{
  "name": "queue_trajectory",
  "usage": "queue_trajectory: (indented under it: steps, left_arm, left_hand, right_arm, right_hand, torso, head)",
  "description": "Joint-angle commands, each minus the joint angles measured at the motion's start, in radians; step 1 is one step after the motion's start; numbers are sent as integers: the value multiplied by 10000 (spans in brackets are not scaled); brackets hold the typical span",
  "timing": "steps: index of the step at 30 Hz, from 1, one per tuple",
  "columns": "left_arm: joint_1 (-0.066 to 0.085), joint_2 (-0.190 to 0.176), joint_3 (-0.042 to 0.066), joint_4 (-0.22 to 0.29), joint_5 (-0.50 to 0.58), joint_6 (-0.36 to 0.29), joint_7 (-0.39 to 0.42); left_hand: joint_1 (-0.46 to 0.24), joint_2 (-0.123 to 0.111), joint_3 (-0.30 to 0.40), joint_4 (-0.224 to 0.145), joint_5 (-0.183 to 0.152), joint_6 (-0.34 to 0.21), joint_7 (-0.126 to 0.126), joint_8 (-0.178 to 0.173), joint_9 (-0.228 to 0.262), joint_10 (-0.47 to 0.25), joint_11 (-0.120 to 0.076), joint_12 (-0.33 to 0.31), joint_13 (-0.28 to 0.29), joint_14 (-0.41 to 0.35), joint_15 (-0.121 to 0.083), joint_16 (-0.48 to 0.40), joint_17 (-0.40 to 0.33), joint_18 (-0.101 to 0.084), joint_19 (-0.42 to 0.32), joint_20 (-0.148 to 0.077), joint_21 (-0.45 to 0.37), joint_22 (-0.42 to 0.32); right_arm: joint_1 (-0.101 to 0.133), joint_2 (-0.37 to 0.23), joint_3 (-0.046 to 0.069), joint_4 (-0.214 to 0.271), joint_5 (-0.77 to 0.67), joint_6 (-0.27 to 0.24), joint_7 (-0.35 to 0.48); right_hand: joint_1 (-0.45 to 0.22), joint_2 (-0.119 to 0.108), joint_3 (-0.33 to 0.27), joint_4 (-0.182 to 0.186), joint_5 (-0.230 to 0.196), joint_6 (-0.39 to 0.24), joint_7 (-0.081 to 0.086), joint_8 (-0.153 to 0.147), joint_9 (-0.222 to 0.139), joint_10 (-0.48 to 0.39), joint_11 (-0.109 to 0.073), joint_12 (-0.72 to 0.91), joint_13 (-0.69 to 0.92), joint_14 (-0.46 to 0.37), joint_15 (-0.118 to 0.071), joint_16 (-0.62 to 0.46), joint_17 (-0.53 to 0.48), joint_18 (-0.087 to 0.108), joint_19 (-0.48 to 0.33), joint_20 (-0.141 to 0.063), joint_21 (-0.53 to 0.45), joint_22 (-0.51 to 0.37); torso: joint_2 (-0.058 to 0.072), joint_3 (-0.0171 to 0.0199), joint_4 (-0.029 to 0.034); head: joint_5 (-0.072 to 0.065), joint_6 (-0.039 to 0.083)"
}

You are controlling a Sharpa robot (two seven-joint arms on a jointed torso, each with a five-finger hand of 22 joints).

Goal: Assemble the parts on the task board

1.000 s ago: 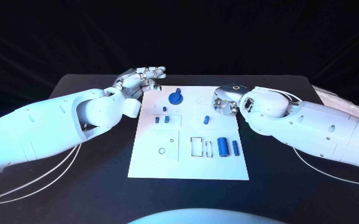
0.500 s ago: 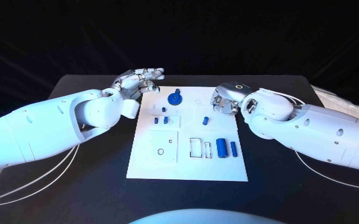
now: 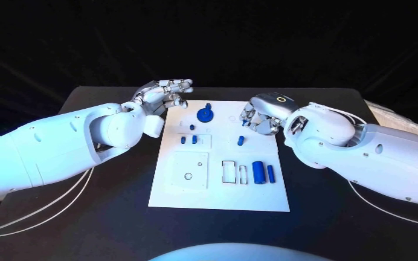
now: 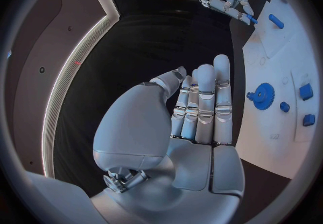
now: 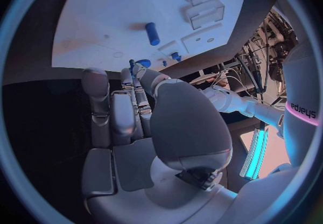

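The white task board (image 3: 218,185) lies mid-table. On it are a blue gear (image 3: 205,115), three small blue blocks (image 3: 188,140), a blue peg (image 3: 241,141) and two blue cylinders (image 3: 264,171). My left hand (image 3: 165,95) hovers off the board's far left corner, and its fingers (image 4: 205,103) are straight and hold nothing. My right hand (image 3: 260,119) hangs over the board's far right edge, close to the peg (image 5: 153,33). Its thumb and fingertips pinch what looks like a small blue part (image 4: 250,18).
Two clear rectangular slots (image 3: 234,172) sit beside the cylinders. A square panel with a hole (image 3: 188,175) takes up the board's near left. Black table (image 3: 104,225) surrounds the board, with room at the front and on both sides.
The right arm has swung a little and its hand has edged slightly further in over the board's right edge. The left hand has hardly moved.
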Motion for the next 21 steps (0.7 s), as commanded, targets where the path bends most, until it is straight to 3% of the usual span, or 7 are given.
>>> queue_trajectory:
  steps: [1,9,16,21]
  left_arm:
    - [4,31,6,25,-106,-19,26]
    - [3,65,6,57,-109,-67,102]
    - [3,104,6,115,-110,-71,129]
    - [4,135,7,149,-110,-68,116]
  left_hand:
    - [12,105,-60,-10,50,-30,-35,54,7,-43,-6,55,9,-66,-17,-33,-12,118,-67,-20,-52,-16]
    - [23,117,-61,-19,51,-21,-41,65,9,-43,-12,72,14,-67,-22,-30,-19,120,-63,-21,-59,-22]
    - [36,127,-60,-30,52,-14,-47,74,11,-41,-18,89,19,-67,-26,-27,-25,122,-58,-24,-65,-28]
    - [43,132,-61,-36,52,-9,-49,79,12,-39,-20,99,22,-66,-29,-25,-28,123,-54,-25,-68,-31]
  right_arm:
    - [-64,112,-21,358,167,-155,519]
    - [-412,778,-95,691,246,-176,1100]
    - [-882,1430,-137,262,316,12,1352]
    - [-1079,1789,-179,-92,329,128,1446]
  right_hand:
    - [-96,5,75,-13,23,60,-28,17,25,40,4,-58,6,403,-38,38,14,-175,96,10,59,26]
    - [-118,-2,103,-39,73,48,-17,11,32,35,12,-75,4,408,-35,65,34,-181,110,4,97,76]
    - [-134,1,119,-50,87,32,-7,3,34,19,21,-93,1,407,-31,68,28,-178,102,3,95,62]
    - [-139,1,124,-56,93,27,-4,0,34,14,24,-99,0,407,-29,74,32,-179,103,2,101,70]
  torso:
    - [7,-3,37]
    - [11,-19,35]
    - [32,-21,49]
    - [40,-31,56]
  head:
    - [56,18]
    - [293,-42]
    - [494,-130]
    - [587,-155]
